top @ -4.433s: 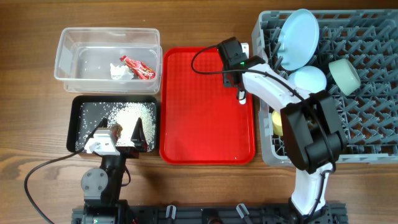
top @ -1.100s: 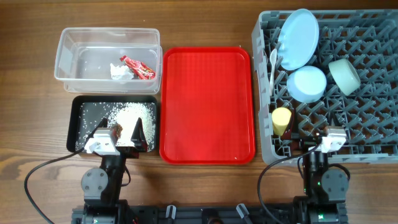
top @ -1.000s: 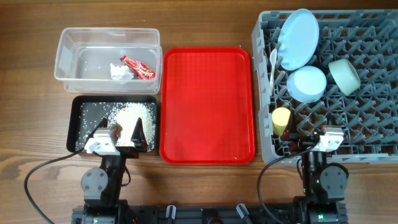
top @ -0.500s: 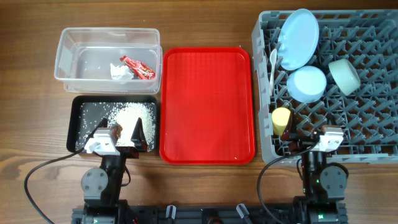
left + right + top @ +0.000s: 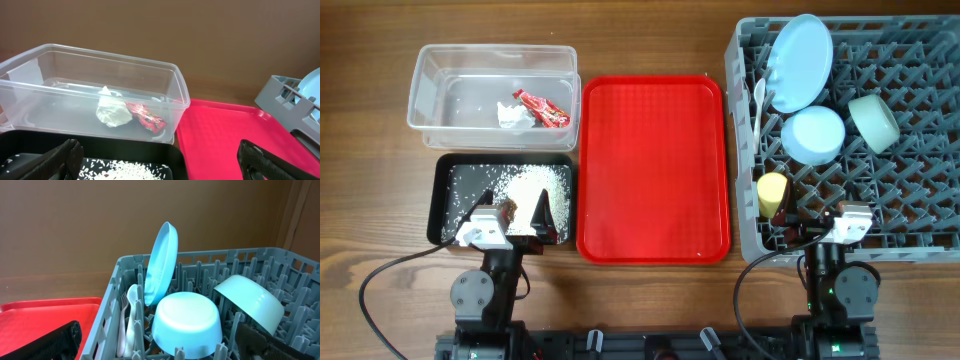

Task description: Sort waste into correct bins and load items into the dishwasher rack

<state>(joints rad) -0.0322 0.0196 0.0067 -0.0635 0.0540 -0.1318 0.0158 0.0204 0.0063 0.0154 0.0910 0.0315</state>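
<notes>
A red wrapper and a white tissue lie in the clear tub. Rice scraps cover the black tray. In the grey rack the blue plate stands on edge, with the blue bowl and mint bowl upturned, the yellow cup, and the fork and spoon upright. My left gripper is open and empty over the black tray's near edge. My right gripper is open and empty at the rack's near edge.
A red serving tray lies bare between the bins and the rack. Both arms sit folded at the table's front edge, with black cables trailing beside them. Wooden tabletop shows around all the containers.
Since the earliest frame the right arm has drawn back from over the red tray's far right corner to the front edge. Over the last second nothing has moved.
</notes>
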